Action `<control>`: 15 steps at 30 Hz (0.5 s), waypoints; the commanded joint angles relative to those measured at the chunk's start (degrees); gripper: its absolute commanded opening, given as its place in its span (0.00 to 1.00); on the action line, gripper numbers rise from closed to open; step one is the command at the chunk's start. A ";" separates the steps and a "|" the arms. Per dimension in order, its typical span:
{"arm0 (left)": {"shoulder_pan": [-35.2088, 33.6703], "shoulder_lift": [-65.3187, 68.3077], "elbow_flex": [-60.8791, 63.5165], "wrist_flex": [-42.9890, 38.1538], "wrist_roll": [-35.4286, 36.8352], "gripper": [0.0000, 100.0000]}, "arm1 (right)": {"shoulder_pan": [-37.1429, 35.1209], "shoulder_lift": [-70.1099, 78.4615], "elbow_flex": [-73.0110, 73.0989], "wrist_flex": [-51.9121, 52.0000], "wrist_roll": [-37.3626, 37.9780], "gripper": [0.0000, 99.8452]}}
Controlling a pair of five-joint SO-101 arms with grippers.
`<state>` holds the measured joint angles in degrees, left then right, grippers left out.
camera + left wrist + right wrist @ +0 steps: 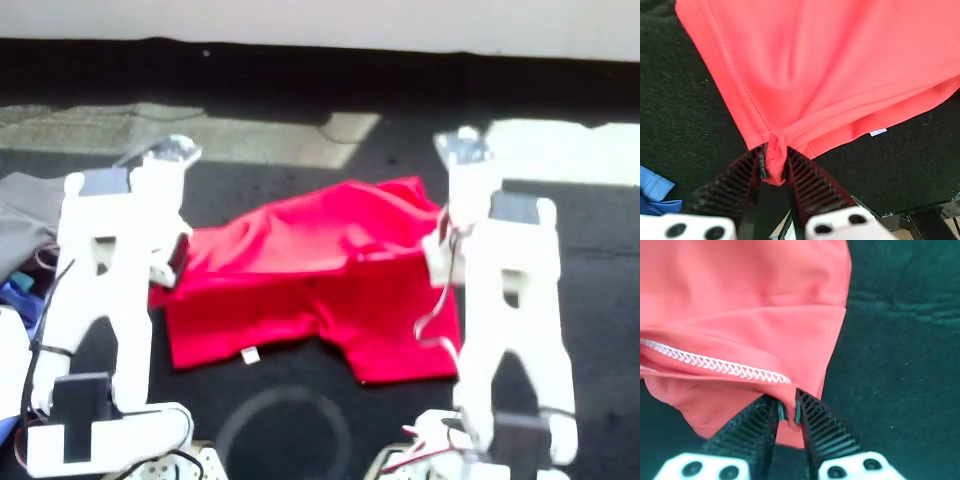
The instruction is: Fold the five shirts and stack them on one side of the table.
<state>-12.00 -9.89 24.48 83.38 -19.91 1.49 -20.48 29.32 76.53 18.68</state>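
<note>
Red shirt: one, a red shirt point(320, 280) lying rumpled in the middle of the black worktop point(560, 260), between the two arms, with its far edge drawn up over the rest.
Other cloth: a grey cloth point(25, 215) and a blue cloth point(22, 295) heaped at the worktop's left side, just behind the left arm. I cannot tell how many garments are in the heap.
Arms: two, white, one at each side of the shirt.
Small things: one white label point(250, 355) on the shirt's near hem, and one pale ring point(285, 430) marked on the worktop in front of the shirt.
In the way: the left arm covers part of the shirt's left edge, and the right arm covers its right edge.
Left claw: the left claw point(774, 167) is closed down to a narrow gap, pinching a bunched corner of the hem, and the cloth fans out from it.
Right claw: the right claw point(788, 412) is nearly closed and grips a folded edge of the shirt just below a line of white zigzag stitching point(715, 365).
</note>
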 commanded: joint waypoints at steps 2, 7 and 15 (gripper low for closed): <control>3.03 -3.65 5.93 -2.81 0.00 0.01 | 0.92 -9.54 10.42 -3.30 1.14 0.01; 4.88 -5.05 11.56 -5.19 0.00 0.01 | 3.38 -15.69 14.99 -2.77 3.60 0.01; 4.88 -6.02 17.01 -6.51 0.00 0.01 | 7.25 -19.38 22.55 -3.47 9.67 0.01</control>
<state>-7.87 -13.41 40.92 77.14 -19.91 7.38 -38.15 51.30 73.71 26.86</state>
